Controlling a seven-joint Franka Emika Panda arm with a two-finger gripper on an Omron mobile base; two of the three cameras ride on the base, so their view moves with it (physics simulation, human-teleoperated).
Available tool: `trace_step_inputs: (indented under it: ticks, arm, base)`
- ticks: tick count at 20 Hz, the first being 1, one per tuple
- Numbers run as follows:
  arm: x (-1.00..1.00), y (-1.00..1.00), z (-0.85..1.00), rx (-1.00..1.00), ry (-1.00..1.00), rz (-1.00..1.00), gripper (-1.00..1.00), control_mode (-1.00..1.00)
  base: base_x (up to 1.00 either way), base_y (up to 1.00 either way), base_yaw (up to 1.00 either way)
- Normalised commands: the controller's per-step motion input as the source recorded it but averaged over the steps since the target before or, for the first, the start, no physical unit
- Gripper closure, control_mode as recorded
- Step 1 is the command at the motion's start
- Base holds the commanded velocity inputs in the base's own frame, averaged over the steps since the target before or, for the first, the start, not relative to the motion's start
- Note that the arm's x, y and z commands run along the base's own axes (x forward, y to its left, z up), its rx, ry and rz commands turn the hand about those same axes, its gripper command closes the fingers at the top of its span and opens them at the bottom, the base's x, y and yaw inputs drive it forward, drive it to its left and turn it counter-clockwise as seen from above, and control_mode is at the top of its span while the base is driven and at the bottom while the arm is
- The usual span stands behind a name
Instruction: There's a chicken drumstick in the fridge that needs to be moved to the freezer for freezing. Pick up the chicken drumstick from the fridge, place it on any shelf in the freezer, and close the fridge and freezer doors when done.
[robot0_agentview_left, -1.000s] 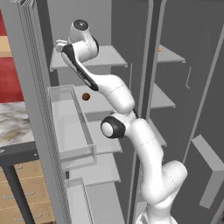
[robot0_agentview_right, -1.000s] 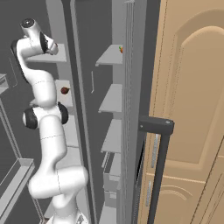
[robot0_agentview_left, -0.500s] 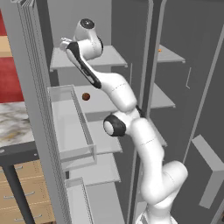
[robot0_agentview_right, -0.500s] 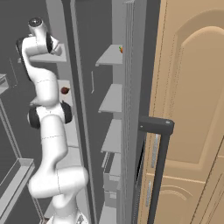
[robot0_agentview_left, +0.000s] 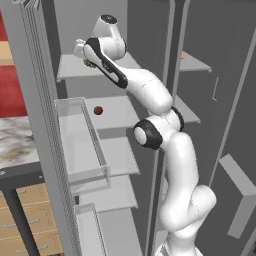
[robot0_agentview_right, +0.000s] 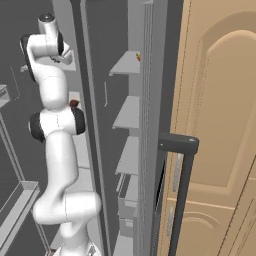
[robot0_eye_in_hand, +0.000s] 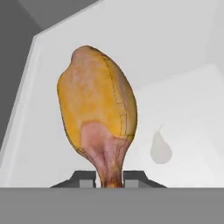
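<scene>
The gripper (robot0_eye_in_hand: 110, 179) has just snapped shut on the chicken drumstick (robot0_eye_in_hand: 97, 113), its two dark finger tips now pinching the narrow pink bone end where, a second ago, the jaws stood wide. In the hand view the golden, meaty bulk rises straight up from the pinch, with a small grey shadow (pear-shaped, on the pale surface to its right) lying apart from it, which suggests the piece is at or just off the shelf surface; whether it has truly lifted clear cannot be told.

In the left base view the hand (robot0_agentview_left: 87, 54) sits at the top broad shelf (robot0_agentview_left: 70, 72) of the fridge (robot0_agentview_left: 115, 112), far up and left, with a speck of orange-brown drumstick (robot0_agentview_left: 89, 63) showing beneath the wrist. The arm rises from the near right, elbows at mid height, then reaches up and left, the forearm slanting to the top shelf. A small dark red-brown ball (robot0_agentview_left: 98, 110) lies untouched on the shelf below.

With the grasp apparently made, the pick-up half of the job looks about done. Ahead lie the withdrawal from the fridge, the swing right to the freezer (robot0_agentview_left: 200, 100) and its top short shelf (robot0_agentview_left: 195, 62), and then both doors, which stand open (the wider one (robot0_agentview_left: 42, 130) with clear bins at near left).
</scene>
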Motion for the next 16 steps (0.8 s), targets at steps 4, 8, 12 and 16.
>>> trace_step_inputs:
  ticks: [4,8,12,16]
  arm:
    - [-0.94,0.01,0.0,0.0,-0.02,0.0,1.0,-1.0]
    - [-1.0,0.0,0.0,0.0,-0.07,0.0,1.0,-1.0]
    - [-1.0,-0.03,0.0,0.0,-0.16,0.0,1.0,-1.0]
    - [-1.0,-0.1,0.08,0.03,-0.1,0.0,1.0,-1.0]
  base:
    - [0.0,0.0,0.0]
    - [0.0,0.0,0.0]
    - [0.0,0.0,0.0]
    - [0.0,0.0,0.0]
